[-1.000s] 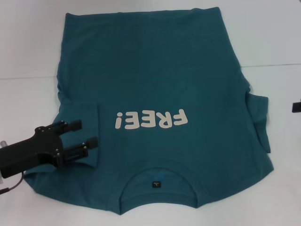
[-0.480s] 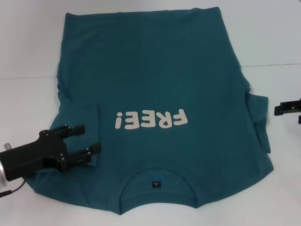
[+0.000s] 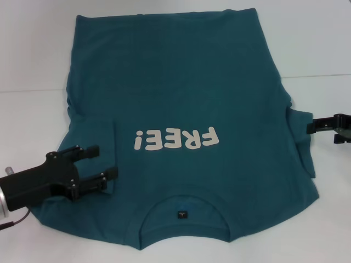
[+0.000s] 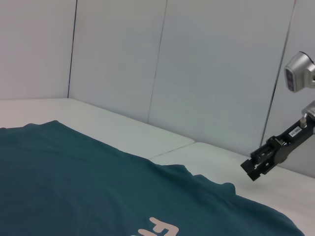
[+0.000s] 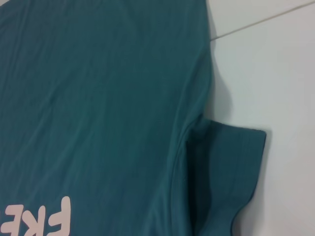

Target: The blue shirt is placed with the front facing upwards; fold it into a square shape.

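The blue shirt (image 3: pixel 181 82) lies flat on the table, front up, with its cream "FREE!" lettering (image 3: pixel 176 139) facing up and the collar (image 3: pixel 184 213) nearest me. Its left sleeve (image 3: pixel 96 134) is folded inward onto the body. My left gripper (image 3: pixel 101 161) is open over that folded sleeve's lower edge, holding nothing. The right sleeve (image 3: pixel 301 139) still sticks out sideways, and my right gripper (image 3: pixel 310 127) hovers at its outer edge. The left wrist view shows the shirt (image 4: pixel 74 182) and, farther off, the right gripper (image 4: pixel 252 169). In the right wrist view I see the shirt (image 5: pixel 98 98) and the right sleeve (image 5: pixel 226 167).
The shirt rests on a white table (image 3: pixel 33 109) with a seam line (image 3: pixel 318 75) running across it. Grey wall panels (image 4: pixel 197 73) stand behind the table's far side. Bare tabletop lies on both sides of the shirt.
My right gripper has come in from the right edge up to the right sleeve. My left gripper sank slightly, then held still. The shirt has not moved.
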Robot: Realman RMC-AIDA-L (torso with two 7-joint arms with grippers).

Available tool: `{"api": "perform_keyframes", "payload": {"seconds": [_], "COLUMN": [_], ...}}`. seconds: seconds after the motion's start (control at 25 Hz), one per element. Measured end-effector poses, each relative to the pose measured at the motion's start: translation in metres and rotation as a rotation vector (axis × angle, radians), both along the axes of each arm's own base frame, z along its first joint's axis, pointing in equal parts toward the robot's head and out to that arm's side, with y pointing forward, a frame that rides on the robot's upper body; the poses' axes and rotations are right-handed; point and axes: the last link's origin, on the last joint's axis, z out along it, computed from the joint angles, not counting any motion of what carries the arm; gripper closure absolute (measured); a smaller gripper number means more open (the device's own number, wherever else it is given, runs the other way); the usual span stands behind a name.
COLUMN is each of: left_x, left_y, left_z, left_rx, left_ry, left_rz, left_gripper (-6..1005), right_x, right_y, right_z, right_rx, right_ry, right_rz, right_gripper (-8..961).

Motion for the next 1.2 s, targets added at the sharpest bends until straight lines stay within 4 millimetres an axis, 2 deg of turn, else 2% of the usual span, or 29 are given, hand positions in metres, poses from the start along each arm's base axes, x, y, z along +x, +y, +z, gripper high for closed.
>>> {"api": "perform_keyframes", "payload": {"seconds": [0.96,1.2], "left_x": [0.001,0.001], "left_y": [-0.001,0.0], "left_z": [-0.001,-0.001], "left_rx": [-0.006,-0.005], "left_ry": [0.003,0.003], "left_rz": [-0.005,-0.006], "left_gripper": [233,233], "right_x": [0.004,0.003], "right_y": [0.008,0.012], "right_z": [-0.023,-0.03], "right_rx": [0.008,0.013], "right_ry": [-0.006,-0.01], "right_rz": [-0.001,0.003], "right_gripper": [85,132]}}
